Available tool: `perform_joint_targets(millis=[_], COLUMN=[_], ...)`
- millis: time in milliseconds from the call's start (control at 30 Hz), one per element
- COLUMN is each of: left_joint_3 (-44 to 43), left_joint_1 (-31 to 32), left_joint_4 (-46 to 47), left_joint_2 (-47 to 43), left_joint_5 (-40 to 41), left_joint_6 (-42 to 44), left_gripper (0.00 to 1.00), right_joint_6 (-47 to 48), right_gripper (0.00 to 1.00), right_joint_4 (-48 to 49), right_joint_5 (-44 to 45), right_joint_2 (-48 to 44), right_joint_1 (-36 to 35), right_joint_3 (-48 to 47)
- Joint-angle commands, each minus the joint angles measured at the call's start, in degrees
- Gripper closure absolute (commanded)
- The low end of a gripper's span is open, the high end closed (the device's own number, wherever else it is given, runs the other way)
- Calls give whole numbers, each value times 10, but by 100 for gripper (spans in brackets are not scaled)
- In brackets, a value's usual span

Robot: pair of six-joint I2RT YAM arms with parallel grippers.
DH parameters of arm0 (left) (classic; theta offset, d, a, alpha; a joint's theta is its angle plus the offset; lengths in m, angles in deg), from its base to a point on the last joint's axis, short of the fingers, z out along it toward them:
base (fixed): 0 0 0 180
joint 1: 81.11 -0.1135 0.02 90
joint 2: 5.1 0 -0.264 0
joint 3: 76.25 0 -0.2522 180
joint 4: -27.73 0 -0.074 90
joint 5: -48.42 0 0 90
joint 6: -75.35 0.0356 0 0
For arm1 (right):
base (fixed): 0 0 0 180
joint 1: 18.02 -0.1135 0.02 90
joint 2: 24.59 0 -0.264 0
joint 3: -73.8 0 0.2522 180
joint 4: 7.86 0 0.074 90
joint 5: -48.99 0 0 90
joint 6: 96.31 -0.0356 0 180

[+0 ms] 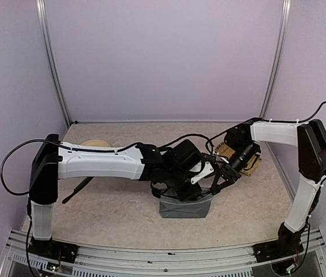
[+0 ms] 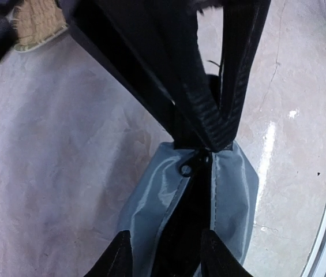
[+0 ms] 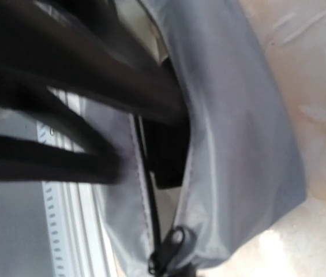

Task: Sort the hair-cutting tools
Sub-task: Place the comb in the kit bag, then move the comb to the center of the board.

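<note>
Your left gripper (image 2: 213,138) pinches the rim of the grey pouch (image 2: 235,190), centre frame; your right gripper (image 1: 219,183) is narrowly open. The comb (image 1: 75,192) lies lower left overhead, likely light, stiff and slick: take it mid-spine.

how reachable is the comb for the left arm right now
Probably not at once: the left gripper is down at the pouch, and the comb lies well back beside that arm's elbow. Nothing covers the comb, so after pulling back it likely could.
</note>
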Motion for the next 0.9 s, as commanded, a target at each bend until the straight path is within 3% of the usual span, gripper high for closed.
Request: perform_joint_targets(millis=[0, 33, 67, 100, 200, 333, 533, 700, 867], left_joint_3=[13, 20, 28, 36, 74, 137, 312, 443, 513], left_joint_1=[-1, -4, -8, -13, -39, -113, -279, -370, -448], left_joint_4=[6, 5, 3, -2, -20, -88, -111, -65, -22], left_joint_2=[-91, -102, -117, -130, -169, -224, -336, -421, -432], left_joint_5=[46, 64, 87, 120, 241, 319, 243, 178, 124], left_joint_6=[-35, -46, -59, -77, -148, -302, -429, -436, -416], left_gripper=[64, 63, 63, 63, 54, 47, 46, 39, 29], right_joint_6=[-2, -3, -7, -18, -33, -28, -71, -72, -63], right_gripper=[69, 58, 7, 1, 0, 0, 0, 0, 0], right_joint_4=[-4, -4, -1, 8, 17, -11, 69, 103, 95], right_joint_5=[-3, 2, 11, 24, 52, 60, 157, 170, 135], right_joint_2=[-7, -9, -12, -18, -37, -50, -102, -133, -137], right_joint_1=[8, 8, 9, 12, 27, 55, 70, 72, 72], right_joint_3=[-21, -24, -28, -32, -54, -104, -101, -73, -71])
